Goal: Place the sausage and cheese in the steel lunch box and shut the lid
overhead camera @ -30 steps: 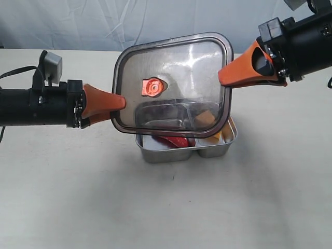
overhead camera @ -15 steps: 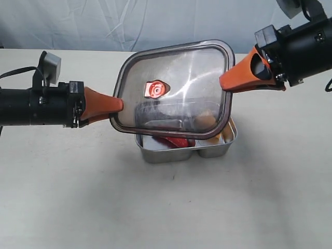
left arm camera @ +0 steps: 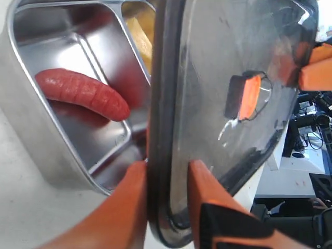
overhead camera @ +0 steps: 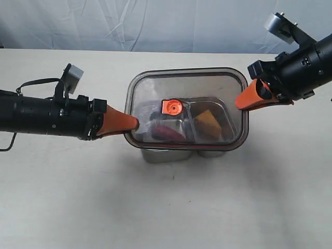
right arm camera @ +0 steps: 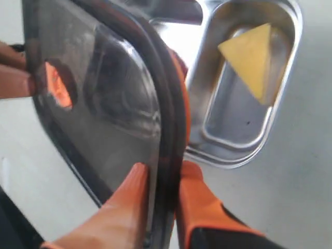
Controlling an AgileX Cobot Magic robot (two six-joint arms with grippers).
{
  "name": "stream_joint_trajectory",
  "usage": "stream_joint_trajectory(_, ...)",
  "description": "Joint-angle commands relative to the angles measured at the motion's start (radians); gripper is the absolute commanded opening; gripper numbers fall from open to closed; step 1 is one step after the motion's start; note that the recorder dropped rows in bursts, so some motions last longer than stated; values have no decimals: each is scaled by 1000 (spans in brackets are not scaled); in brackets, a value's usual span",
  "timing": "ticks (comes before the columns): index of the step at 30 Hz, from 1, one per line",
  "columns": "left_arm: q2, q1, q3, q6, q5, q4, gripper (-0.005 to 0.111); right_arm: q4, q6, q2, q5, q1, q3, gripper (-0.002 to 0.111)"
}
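My left tool [overhead camera: 132, 123] reaches in from the left, its orange fingers [left arm camera: 129, 202] closed thin on the rim of the lid [overhead camera: 207, 84], one above and one below. I hold by the edge so the face stays clear and the lid can go down flat. In the left wrist view the lid is tilted up off the steel lunch box [overhead camera: 171, 154], with open space between, so it is not seated.

Below it the sausage [left arm camera: 83, 93] lies in the left compartment. The orange valve [overhead camera: 171, 107] sits roughly over the divider, which tells me the lid is about centred but a little toward the far side. The cheese [right arm camera: 251, 57] lies flat in the right compartment. Both foods are in, so only closing remains.

My right tool [overhead camera: 242, 102] is clamped narrow on the opposite rim. Gripping both ends lets me level the lid over the box standing on the bench [overhead camera: 155, 207].
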Motion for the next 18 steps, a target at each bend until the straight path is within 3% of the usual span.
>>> stream_joint_trajectory(1,-13,-32,-10,6,171,-26,0,57,70,51,-45,19,-47,-1)
stream_joint_trajectory(4,-13,-32,-10,6,171,-26,0,54,92,134,-2,19,-119,-1)
stream_joint_trajectory(11,-11,-42,-23,-3,-40,-26,0,9,113,228,-13,19,-148,-1)
stream_joint_trajectory(18,-5,-181,-90,-8,-255,-26,0,-28,131,257,-64,19,-149,-1)
